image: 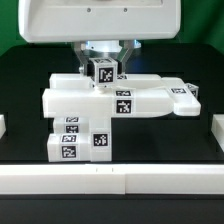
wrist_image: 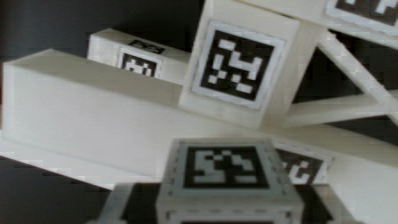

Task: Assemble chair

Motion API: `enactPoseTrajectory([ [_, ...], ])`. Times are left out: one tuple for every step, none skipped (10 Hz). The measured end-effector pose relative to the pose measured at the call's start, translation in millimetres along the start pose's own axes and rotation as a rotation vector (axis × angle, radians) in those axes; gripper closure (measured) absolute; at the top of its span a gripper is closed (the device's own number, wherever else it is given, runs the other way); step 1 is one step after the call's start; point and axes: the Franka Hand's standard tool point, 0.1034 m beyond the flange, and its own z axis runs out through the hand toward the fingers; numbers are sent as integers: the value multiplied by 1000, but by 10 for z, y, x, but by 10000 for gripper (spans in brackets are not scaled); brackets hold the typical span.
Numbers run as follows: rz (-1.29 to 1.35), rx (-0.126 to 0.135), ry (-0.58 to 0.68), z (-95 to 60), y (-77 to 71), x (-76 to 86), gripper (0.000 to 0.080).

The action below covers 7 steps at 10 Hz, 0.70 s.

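Pincer (image: 104, 65) looks clamped on a small white plastic cube (image: 103, 74) with a black-and-white square tag on its face. That's in the upper middle of the exterior view, right under the big white robot hand (image: 100, 20). The wrist view backs it up, with the same cube (wrist_image: 228, 172) sitting at the bottom centre between the fingers. It's either touching the top of the long white plastic slab (image: 80, 100) or just above it, can't tell which.

The half-built chunky white plastic chair (image: 100, 108) sits mid-frame on the black tabletop (image: 30, 140). The slab lies across the top, with a stack of tagged blocks (image: 75, 142) under it, lower left of centre. In the wrist view an X-braced frame (wrist_image: 347, 95) shows beyond the slab.

My guess on the step: seating the cube onto the slab. I can't see the hole it goes in, so the next move needs it lined up square first. Then a straight push down, and only then letting go. If it goes in tilted, it'll probably jam or shove the whole chair sideways.
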Motion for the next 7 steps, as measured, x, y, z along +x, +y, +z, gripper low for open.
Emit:
enactPoseTrajectory([
  [1, 0, 0, 1, 5, -1, 515],
  [1, -1, 2, 1, 11, 1, 515],
  [2, -2, 2, 3, 24, -1, 515],
  [5, -3, 0, 12, 51, -10, 515],
  [9, -4, -1, 20, 83, -14, 515],
  [11, -4, -2, 31, 95, -19, 515],
  [11, -4, -3, 36, 96, -21, 515],
])
